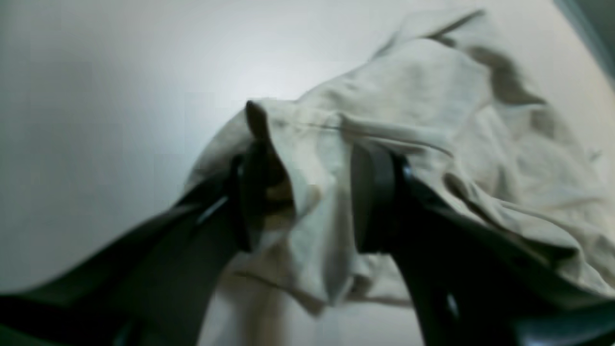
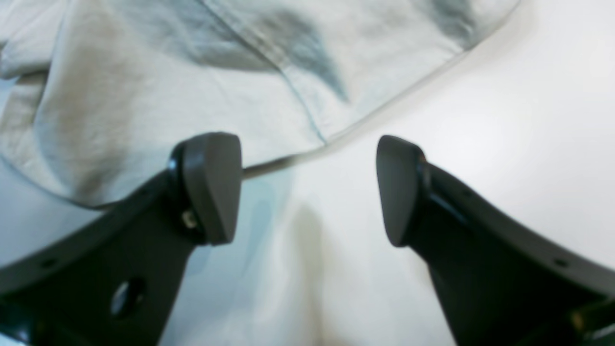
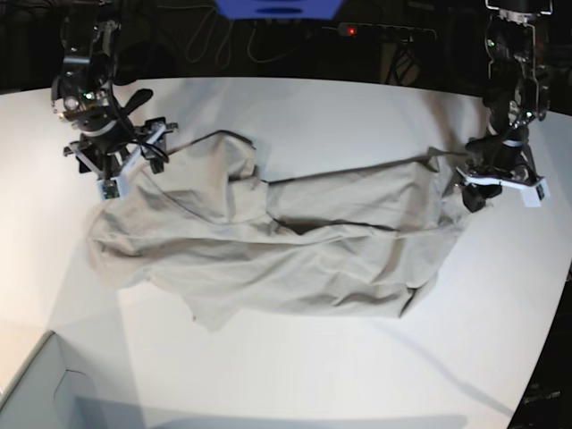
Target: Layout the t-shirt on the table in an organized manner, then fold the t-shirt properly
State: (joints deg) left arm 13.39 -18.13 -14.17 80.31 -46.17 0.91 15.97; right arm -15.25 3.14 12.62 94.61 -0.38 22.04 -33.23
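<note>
The light grey-beige t-shirt (image 3: 295,250) lies crumpled and spread across the middle of the white table (image 3: 357,375). In the base view my left gripper (image 3: 474,189) is at the shirt's right edge. The left wrist view shows that gripper (image 1: 312,192) part open over a bunched fold of the t-shirt (image 1: 432,120). My right gripper (image 3: 132,168) is at the shirt's upper left corner. It (image 2: 305,190) stands open just above the table, and the t-shirt (image 2: 144,96) hem runs right in front of its fingertips, nothing between them.
A pale box corner (image 3: 36,393) sits at the bottom left of the base view. Cables and a power strip (image 3: 357,31) run along the dark back edge. The table's curved edge (image 1: 586,33) passes close behind the shirt on the left arm's side.
</note>
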